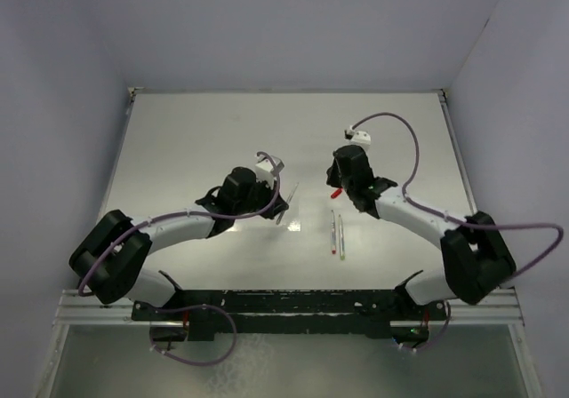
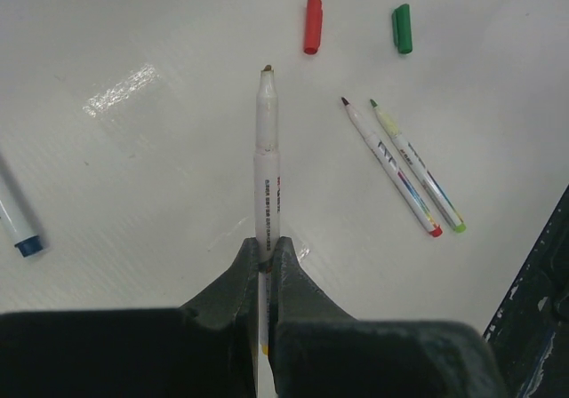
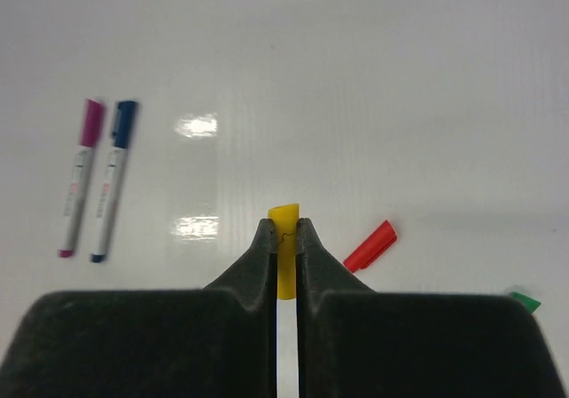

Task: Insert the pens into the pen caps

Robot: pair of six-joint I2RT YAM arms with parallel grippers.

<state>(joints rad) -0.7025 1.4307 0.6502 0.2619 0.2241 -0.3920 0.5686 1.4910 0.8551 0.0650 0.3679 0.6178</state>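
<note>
My left gripper [image 2: 267, 242] is shut on a silver-grey pen [image 2: 267, 167]. The pen points forward above the table with its dark tip bare. My right gripper [image 3: 284, 225] is shut on the yellow pen cap [image 3: 284, 242], which pokes out past the fingertips. In the top view the two grippers [image 1: 281, 204] [image 1: 340, 187] face each other a short gap apart. A red cap [image 3: 370, 246] and a green cap [image 3: 524, 302] lie on the table. Two uncapped pens [image 2: 391, 169] [image 2: 418, 169] lie side by side and also show in the top view [image 1: 337, 234].
Two capped pens, one with a purple cap [image 3: 78, 178] and one with a blue cap [image 3: 112, 181], lie side by side at the left of the right wrist view. The table's black front rail [image 1: 284, 305] runs along the near edge.
</note>
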